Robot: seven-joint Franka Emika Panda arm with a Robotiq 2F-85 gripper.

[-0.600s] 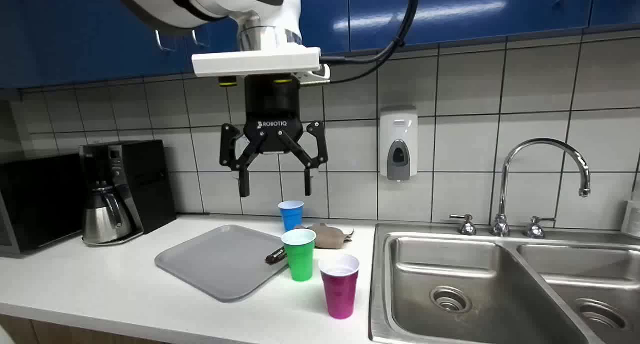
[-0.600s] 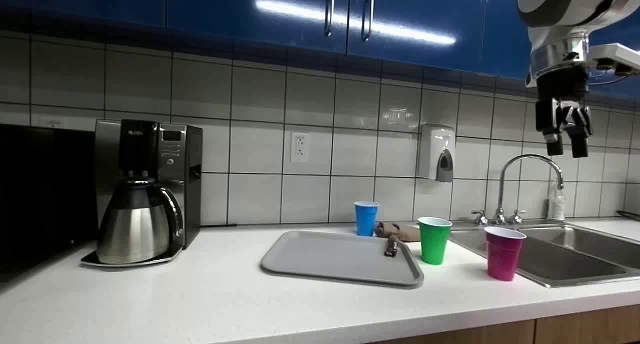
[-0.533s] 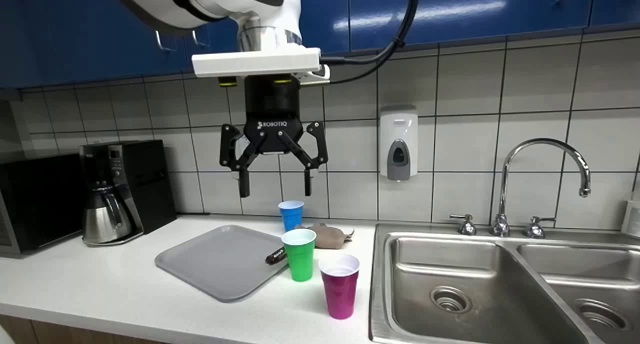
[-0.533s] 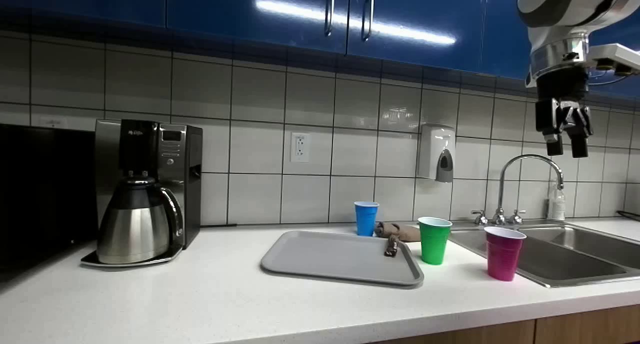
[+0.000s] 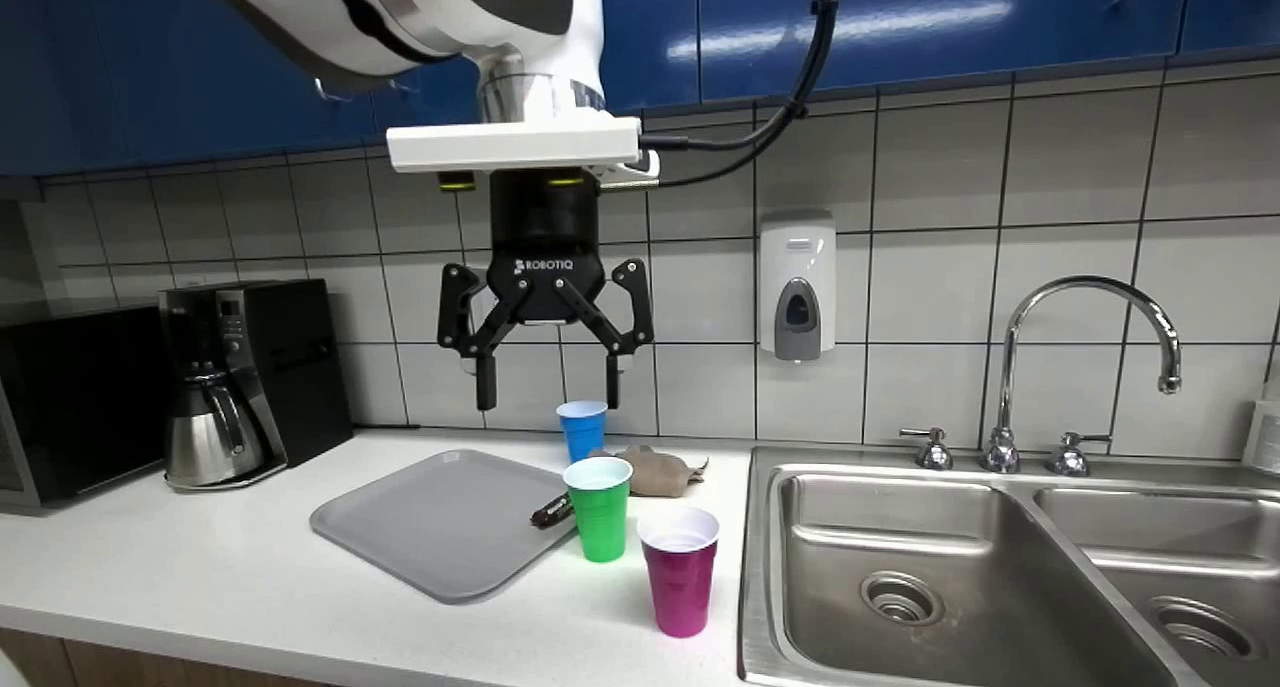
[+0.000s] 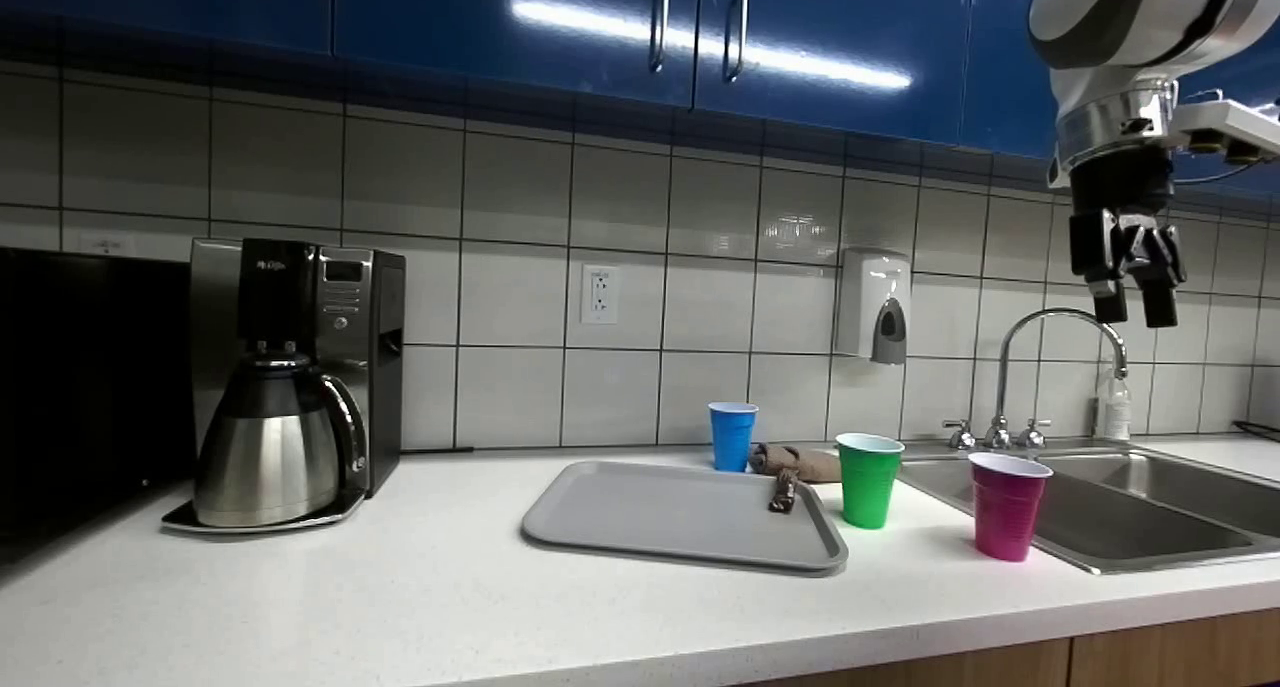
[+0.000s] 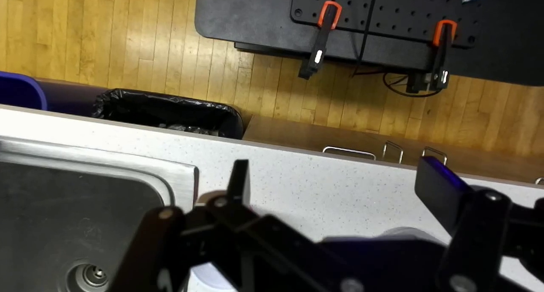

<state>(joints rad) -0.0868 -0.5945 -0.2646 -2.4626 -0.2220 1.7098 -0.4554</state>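
My gripper hangs pointing down, high over the white counter, its jaws wide apart with nothing between them. In the wrist view the black fingers frame bare speckled countertop. Below stand three plastic cups, all upright: a blue cup at the back, a green cup in the middle and a magenta cup closest to the sink. A grey tray lies flat beside them, with a dark wrapped bar on its edge. A brown soft object rests behind the green cup, partly hidden. The gripper touches none of them.
A double steel sink with a tall curved faucet adjoins the counter. A soap dispenser hangs on the tiled wall; a coffee maker stands at the far end. Blue cabinets run overhead. A lined bin sits below the counter edge.
The arm and gripper have come down a little, jaws still apart. The cups, tray, bar and brown object have not moved.
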